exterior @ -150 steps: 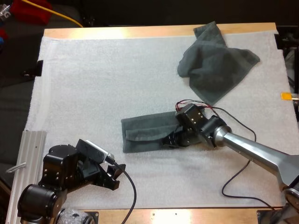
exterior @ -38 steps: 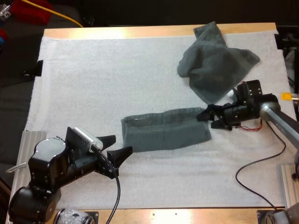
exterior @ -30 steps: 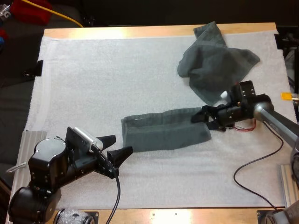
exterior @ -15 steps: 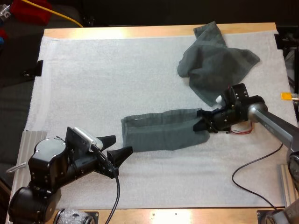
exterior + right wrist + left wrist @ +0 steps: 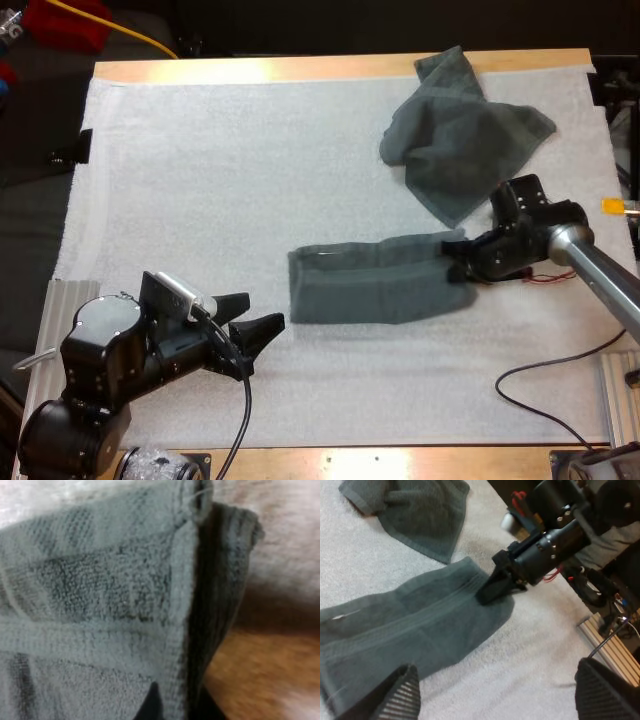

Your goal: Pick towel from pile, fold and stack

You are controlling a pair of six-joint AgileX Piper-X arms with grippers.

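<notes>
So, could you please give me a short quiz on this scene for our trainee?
1. True or false: the left pincer is shut on the folded towel.
2. The right pincer grips: A) the folded towel's middle B) its end C) nothing.
3. Which towel lies nearer the far edge of the mat?
Key: 1 false, it stands open, clear of it; 2 B; 3 the crumpled towel.

Open mat [image 5: 200,180] left; crumpled towel [image 5: 460,140], folded towel [image 5: 370,285] crowd right.
</notes>
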